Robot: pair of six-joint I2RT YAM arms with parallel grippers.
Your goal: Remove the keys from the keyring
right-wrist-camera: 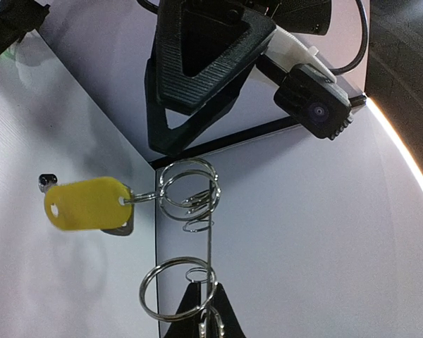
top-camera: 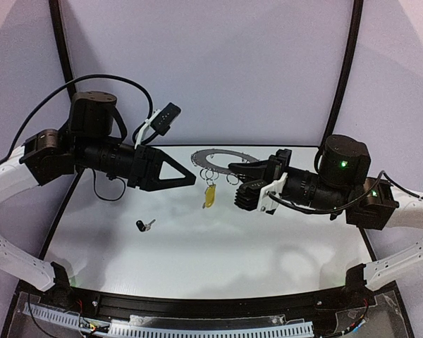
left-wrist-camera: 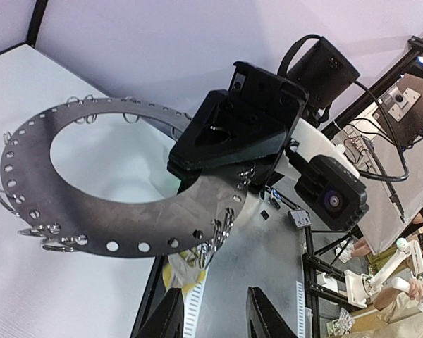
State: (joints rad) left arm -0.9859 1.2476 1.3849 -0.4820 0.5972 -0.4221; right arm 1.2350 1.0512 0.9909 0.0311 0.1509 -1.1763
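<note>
My right gripper is clamping the keyring by its rim, one finger above the flat grey plate and one beneath. It is holding the hoop aloft over the table, so that the fringe of wire loops is hanging free rather than lying pinned under the metal. My left gripper is standing open, with a clear gap between its fingers, and is carrying nothing. Its tips are pointing across at the hoop's near edge, close but not touching, and I judge it is lining up for a pull. The yellow-headed key is dangling from a loop just below the rim, between the two grippers, which is putting it within the left fingers' reach. The black-headed key is lying on the table, off the ring and well apart from the hoop, so I am counting that half of the work as done. The remaining key is far smaller than my fingers and is hanging loose on thin wire. The risk I am noting is a pinch that catches the loop rather than the head.
</note>
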